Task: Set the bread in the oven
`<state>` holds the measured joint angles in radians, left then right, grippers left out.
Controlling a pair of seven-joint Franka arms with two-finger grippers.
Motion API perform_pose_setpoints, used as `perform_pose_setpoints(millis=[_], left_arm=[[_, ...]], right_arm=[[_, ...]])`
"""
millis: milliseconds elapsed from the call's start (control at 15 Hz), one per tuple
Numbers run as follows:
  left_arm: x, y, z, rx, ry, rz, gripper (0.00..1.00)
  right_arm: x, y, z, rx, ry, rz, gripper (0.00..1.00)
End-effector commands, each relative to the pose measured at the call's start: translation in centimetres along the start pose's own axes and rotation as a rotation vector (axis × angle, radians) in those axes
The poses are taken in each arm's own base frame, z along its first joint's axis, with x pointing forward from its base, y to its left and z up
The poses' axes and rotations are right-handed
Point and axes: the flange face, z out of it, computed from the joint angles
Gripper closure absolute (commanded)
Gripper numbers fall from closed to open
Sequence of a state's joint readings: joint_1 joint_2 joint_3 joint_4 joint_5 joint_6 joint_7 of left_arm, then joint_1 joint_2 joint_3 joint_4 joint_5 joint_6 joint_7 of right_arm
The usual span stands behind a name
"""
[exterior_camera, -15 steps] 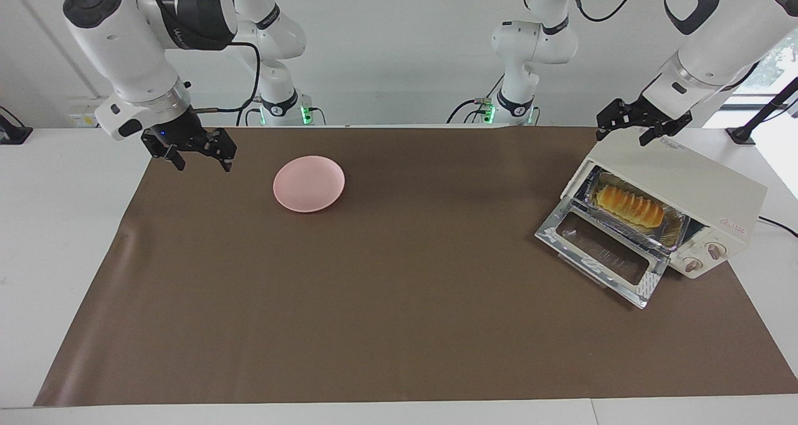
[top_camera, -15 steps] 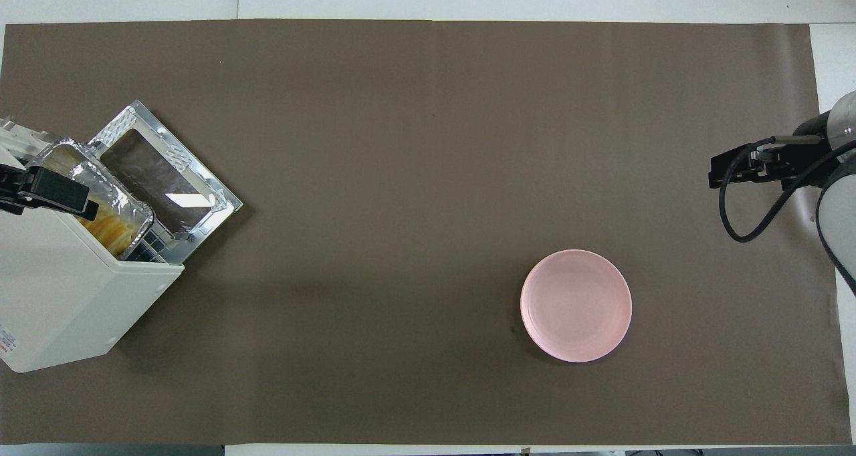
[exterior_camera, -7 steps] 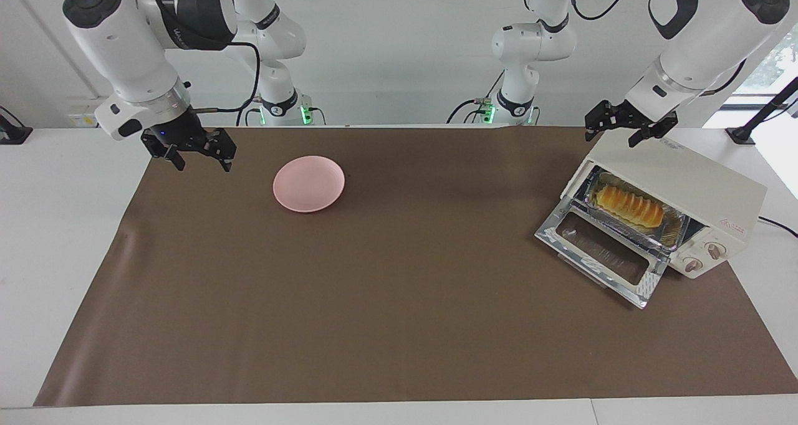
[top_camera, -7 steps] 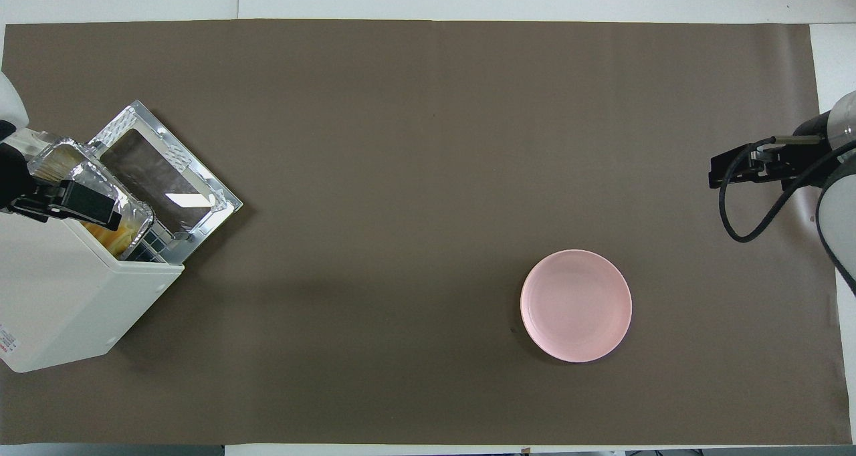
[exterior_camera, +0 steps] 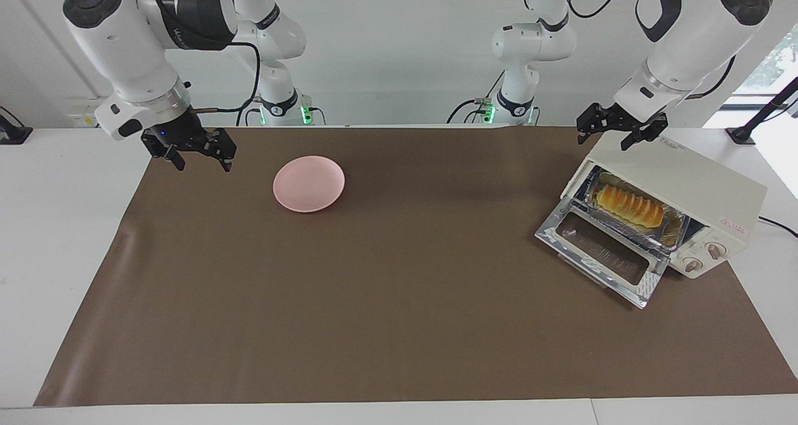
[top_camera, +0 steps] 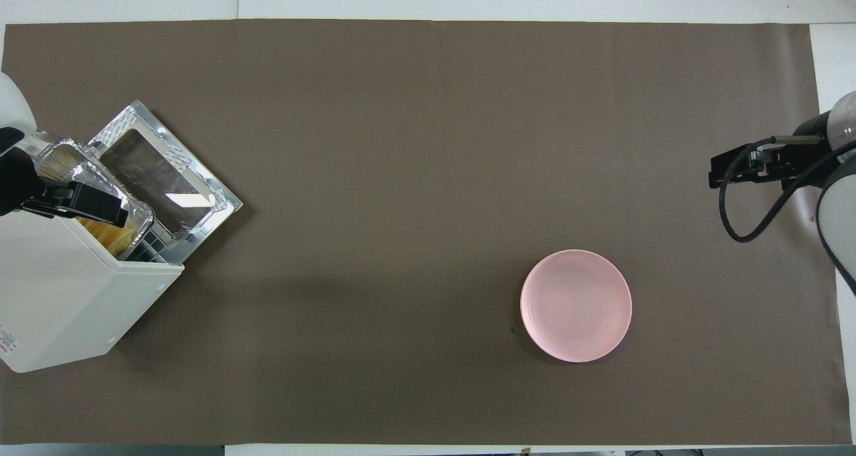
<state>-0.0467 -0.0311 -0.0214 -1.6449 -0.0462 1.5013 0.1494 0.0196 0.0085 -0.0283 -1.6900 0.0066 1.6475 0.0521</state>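
The golden ridged bread (exterior_camera: 628,205) lies in its crinkled foil tray (exterior_camera: 670,232) inside the cream-white toaster oven (exterior_camera: 698,188) — glass door (exterior_camera: 603,255) down. The left gripper (exterior_camera: 614,130), jaws wide and empty, hangs over the oven's top; the right gripper (exterior_camera: 194,151), also wide, waits over the brown mat's (exterior_camera: 386,300) corner. Placing looks done — next, likely, lifting that door shut.

likely a robotics lab, white arms (exterior_camera: 124,45), bare white walls, brown-covered table (exterior_camera: 399,325)
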Motion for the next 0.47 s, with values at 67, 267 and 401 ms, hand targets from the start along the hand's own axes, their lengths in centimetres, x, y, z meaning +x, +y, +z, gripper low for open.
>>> perform_pose_setpoints(millis=[67, 267, 401], left_arm=[[-0.26, 0.47, -0.28, 0.023, 0.018, 0.001, 0.0], [-0.57, 0.03, -0.24, 0.021, 0.01, -0.007, 0.0], [-0.5, 0.17, -0.15, 0.021, 0.008, -0.006, 0.0]], right_arm=[[-0.5, 0.37, -0.18, -0.013, 0.006, -0.011, 0.0], [-0.5, 0.37, -0.18, -0.013, 0.006, -0.011, 0.0], [-0.48, 0.37, -0.19, -0.013, 0.007, -0.011, 0.0]])
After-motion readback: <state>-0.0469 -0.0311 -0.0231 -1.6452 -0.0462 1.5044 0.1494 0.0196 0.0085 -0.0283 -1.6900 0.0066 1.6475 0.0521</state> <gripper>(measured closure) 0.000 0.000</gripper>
